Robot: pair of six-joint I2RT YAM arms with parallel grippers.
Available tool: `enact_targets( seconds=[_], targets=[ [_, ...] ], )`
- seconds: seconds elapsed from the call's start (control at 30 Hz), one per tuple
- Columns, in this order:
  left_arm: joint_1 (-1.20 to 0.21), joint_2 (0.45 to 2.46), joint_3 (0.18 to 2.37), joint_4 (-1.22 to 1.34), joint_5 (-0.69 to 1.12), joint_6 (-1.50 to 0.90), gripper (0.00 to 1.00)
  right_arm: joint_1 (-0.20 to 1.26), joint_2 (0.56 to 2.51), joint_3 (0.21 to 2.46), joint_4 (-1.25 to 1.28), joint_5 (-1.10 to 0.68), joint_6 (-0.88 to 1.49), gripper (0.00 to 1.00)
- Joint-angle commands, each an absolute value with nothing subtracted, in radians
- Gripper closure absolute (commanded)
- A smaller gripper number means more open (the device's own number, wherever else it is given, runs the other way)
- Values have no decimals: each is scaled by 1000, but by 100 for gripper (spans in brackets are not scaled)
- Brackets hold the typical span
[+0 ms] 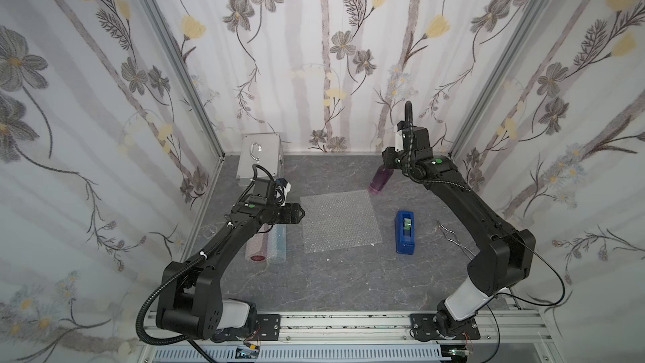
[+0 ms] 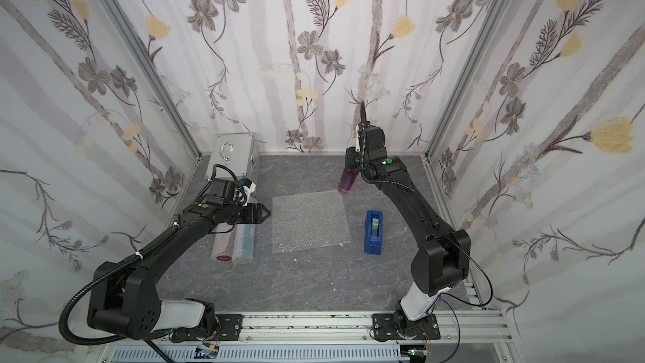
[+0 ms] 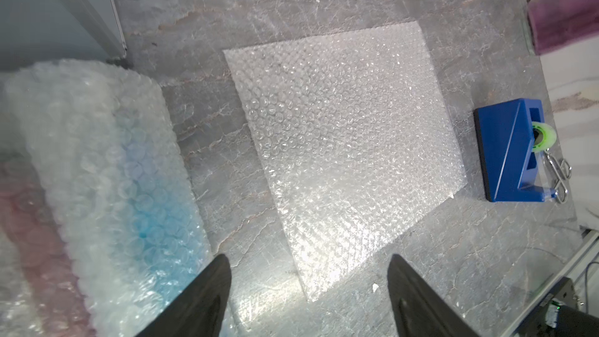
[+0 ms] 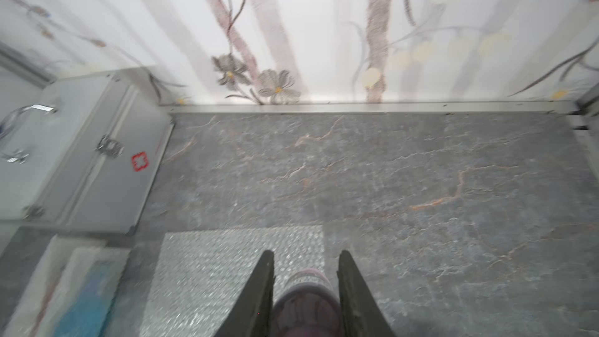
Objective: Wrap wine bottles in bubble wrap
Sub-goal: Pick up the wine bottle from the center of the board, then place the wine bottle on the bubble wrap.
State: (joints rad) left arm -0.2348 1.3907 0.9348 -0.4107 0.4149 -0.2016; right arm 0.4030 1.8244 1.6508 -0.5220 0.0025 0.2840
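Observation:
A flat sheet of bubble wrap (image 1: 340, 219) (image 2: 309, 221) (image 3: 346, 144) (image 4: 227, 273) lies mid-table. My right gripper (image 1: 388, 164) (image 4: 306, 252) is shut on the purple wine bottle (image 1: 378, 179) (image 2: 347, 181) (image 4: 306, 303). It holds the bottle tilted above the sheet's far right corner. Two wrapped bottles lie side by side at the left, a red one (image 1: 256, 247) (image 3: 32, 222) and a blue one (image 1: 278, 242) (image 3: 129, 173). My left gripper (image 1: 302, 213) (image 3: 308, 257) hovers open over the sheet's left edge, beside the blue roll, with nothing between its fingers.
A blue tape dispenser (image 1: 405, 232) (image 3: 509, 150) stands right of the sheet, with a pair of metal scissors beyond it. A silver metal case (image 1: 260, 160) (image 4: 81, 157) sits in the far left corner. Flowered walls close in three sides.

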Motion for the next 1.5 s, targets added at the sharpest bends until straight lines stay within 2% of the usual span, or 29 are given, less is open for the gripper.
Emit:
enact_targets(
  seconds=[0.0, 0.2, 0.3, 0.43, 0.7, 1.0, 1.1, 1.2, 1.27, 1.47],
  targets=[
    [-243, 1419, 926, -366, 449, -349, 27, 449, 1841, 1680, -649, -192, 341, 100],
    [-287, 1506, 909, -333, 412, -396, 28, 543, 1890, 1671, -723, -326, 405, 100],
    [-297, 1568, 936, -337, 417, -410, 33, 587, 1939, 1673, -740, -373, 419, 100],
    [-326, 1646, 993, -356, 429, -409, 42, 617, 2048, 1735, -762, -386, 431, 100],
    [-344, 1764, 1072, -417, 405, -416, 71, 637, 2320, 2016, -866, -350, 417, 100],
    [-337, 1896, 1158, -473, 401, -410, 79, 639, 2514, 2221, -854, -314, 462, 100],
    [-338, 1927, 1180, -486, 416, -407, 79, 640, 2547, 2221, -785, -311, 510, 90],
    [-338, 1940, 1189, -492, 406, -406, 79, 640, 2587, 2221, -721, -296, 566, 87],
    [-338, 1945, 1195, -497, 395, -406, 79, 639, 2612, 2223, -686, -281, 600, 82],
    [-341, 1961, 1208, -510, 383, -405, 79, 639, 2647, 2232, -668, -223, 665, 59]
  ],
)
